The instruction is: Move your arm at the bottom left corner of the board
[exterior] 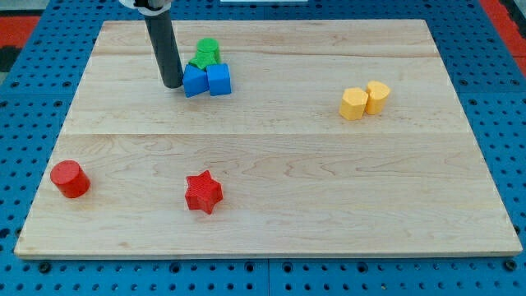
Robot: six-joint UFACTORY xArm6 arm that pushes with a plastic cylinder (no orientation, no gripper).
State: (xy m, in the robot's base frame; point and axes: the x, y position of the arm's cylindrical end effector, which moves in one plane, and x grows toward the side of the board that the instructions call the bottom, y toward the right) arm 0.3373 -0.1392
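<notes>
Board edges: I saw the wooden board (271, 156) with open wood along its bottom-left corner, just below the red cylinder (69, 178).
My tip: my tip (173, 84) stood well above the red cylinder, touching the blue blocks (207, 80); a bare rod, no pincer, holding nothing.
Others: green block (205, 53) behind the blue; red star (203, 191) right of the cylinder; yellow blocks (365, 100) far right.

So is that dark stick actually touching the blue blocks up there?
Cannot tell. In the camera view my tip sits right against the left edge of the blue blocks, with no visible gap, but one angle cannot confirm contact.
</notes>
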